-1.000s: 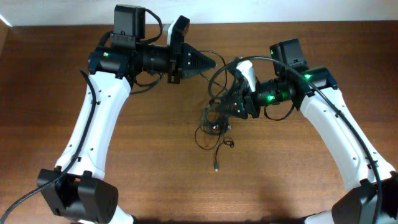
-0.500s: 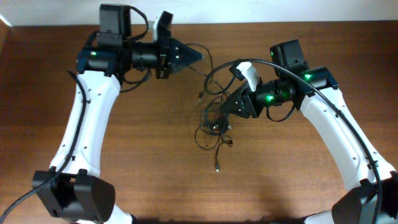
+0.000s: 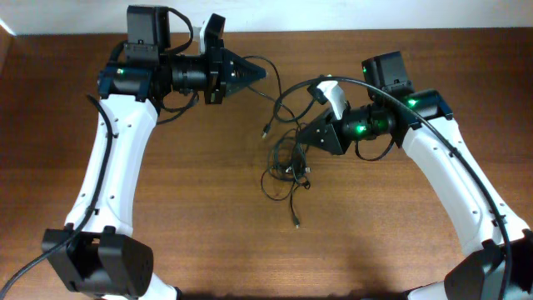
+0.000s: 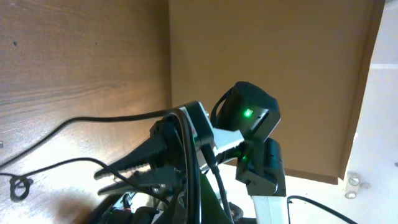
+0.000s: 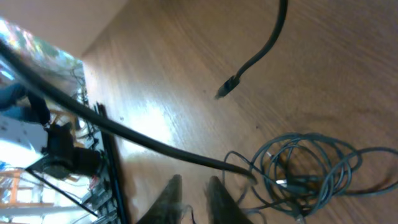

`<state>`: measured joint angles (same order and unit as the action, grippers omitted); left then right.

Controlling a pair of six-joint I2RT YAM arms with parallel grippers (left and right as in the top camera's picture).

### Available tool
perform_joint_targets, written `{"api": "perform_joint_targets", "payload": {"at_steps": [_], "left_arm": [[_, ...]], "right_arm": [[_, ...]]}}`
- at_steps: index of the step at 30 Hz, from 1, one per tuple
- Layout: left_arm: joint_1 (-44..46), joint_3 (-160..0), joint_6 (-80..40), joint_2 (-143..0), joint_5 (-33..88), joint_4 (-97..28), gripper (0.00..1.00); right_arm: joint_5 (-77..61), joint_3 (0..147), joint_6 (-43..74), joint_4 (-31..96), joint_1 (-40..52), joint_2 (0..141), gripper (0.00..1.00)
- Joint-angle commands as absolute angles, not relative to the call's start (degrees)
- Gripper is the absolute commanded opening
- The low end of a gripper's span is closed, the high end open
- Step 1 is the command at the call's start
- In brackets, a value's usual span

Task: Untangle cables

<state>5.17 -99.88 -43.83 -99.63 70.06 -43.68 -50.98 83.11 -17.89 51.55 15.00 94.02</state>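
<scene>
**Strand stretched from left gripper to bundle, right gripper at the knot**

Overhead: the left gripper [image 3: 254, 73] is clenched on one strand [image 3: 277, 93]. The strand's long axis runs from those fingertips at the upper centre, obliquely toward the right and nearer side, into the bundle [image 3: 287, 162] at mid-table [image 3: 208, 217]. The right gripper [image 3: 304, 138] points left and down at the bundle's upper loops and sits just beside them, so the right arm is much the nearer. A loose plug [image 3: 265, 131] hangs between the two grippers, pointing toward the near side.

Left wrist: the right gripper [image 4: 99, 182] shows side-on, its fingers tapering leftward with a slim gap. The left's own fingers are lost in the dark at the bottom.

Right wrist: the right gripper [image 5: 194, 194] has its jaws slightly parted with nothing visible between them. The strand [image 5: 124, 134] crosses diagonally just ahead of the tips, entering the bundle [image 5: 305, 168] to their right. The plug [image 5: 227, 87] lies farther off.

The next move likely depends on pinning the bundle while pulling along the strand's axis.
</scene>
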Motion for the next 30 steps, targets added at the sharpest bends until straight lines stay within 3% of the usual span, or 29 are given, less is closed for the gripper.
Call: {"api": "perform_joint_targets", "payload": {"at_steps": [1,3,18,23,26,30], "left_arm": [[5.08,-100.64,-44.07,-98.02,70.70,-43.55,0.00],[5.10,-100.64,-44.07,-98.02,70.70,-43.55,0.00],[6.87,-100.64,-44.14,-98.02,76.20,-43.72,0.00],[6.83,-100.64,-44.14,-98.02,75.77,-43.72,0.00],[6.83,-100.64,-44.14,-98.02,75.11,-43.70,0.00],[6.83,-100.64,-44.12,-98.02,73.12,-43.70,0.00]], "right_arm": [[-48.69,82.94,-15.57,50.85,14.94,93.58,0.64],[-47.86,82.94,-15.57,50.39,14.94,93.58,0.72],[-47.48,82.94,-15.77,46.00,18.17,93.58,0.69],[-47.29,82.94,-15.77,46.11,18.37,93.58,0.34],[-47.31,82.94,-15.73,46.26,18.37,93.58,0.06],[-48.58,82.94,-15.51,47.16,18.37,93.58,0.04]]}}
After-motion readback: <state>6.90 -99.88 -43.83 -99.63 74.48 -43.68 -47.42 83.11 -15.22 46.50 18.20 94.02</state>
